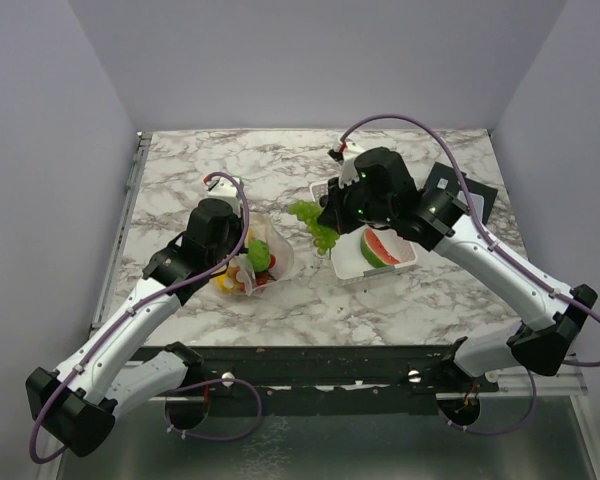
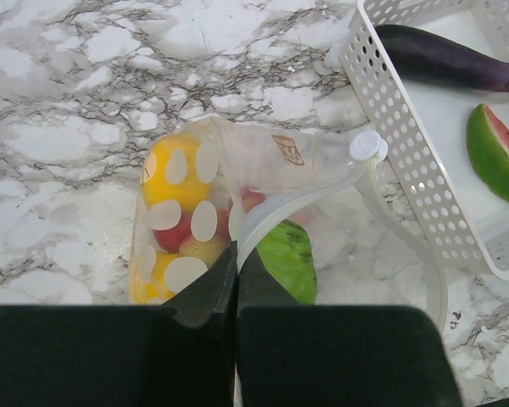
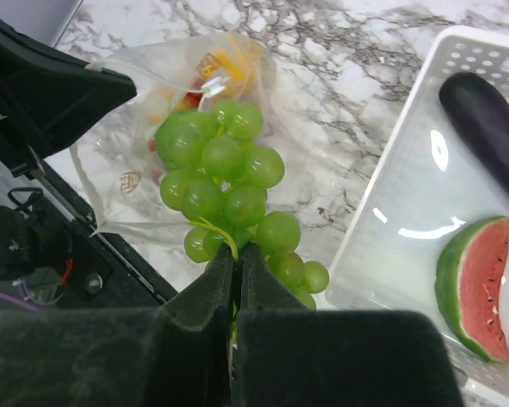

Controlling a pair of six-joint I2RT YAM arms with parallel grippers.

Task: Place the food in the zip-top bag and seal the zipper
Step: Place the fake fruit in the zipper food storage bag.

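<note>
- Two arms reach in from the near edge of the marble worktop [image 1: 180, 170]. Each is bent at the elbow and angled toward the middle.
- The left arm stretches far and to the right, with its wrist tipped down over the zip-top bag [image 2: 263, 165].
- The left end effector [image 2: 237, 254] has its fingers pressed together on the bag's near edge, pinching the clear film.
- The bag lies on the worktop left of centre, just beside the white basket [image 2: 407, 161].
- Yellow pieces [image 2: 174, 174], a red piece [image 2: 175, 239] and a green piece [image 2: 287, 259] show through the bag's plastic.
- The right arm comes in from the right with its elbow low near the worktop's right edge. Its forearm runs far and left above the basket, and its wrist points down.
- The right end effector [image 3: 236, 254] is clamped together on the stem of a bunch of green grapes [image 3: 225, 161].
- The grapes are held up at the basket's left rim, close to the bag's right side.
- In the basket lie a watermelon slice [image 3: 479, 284] toward the near side and a dark eggplant [image 3: 492, 136] toward the far side.
</note>
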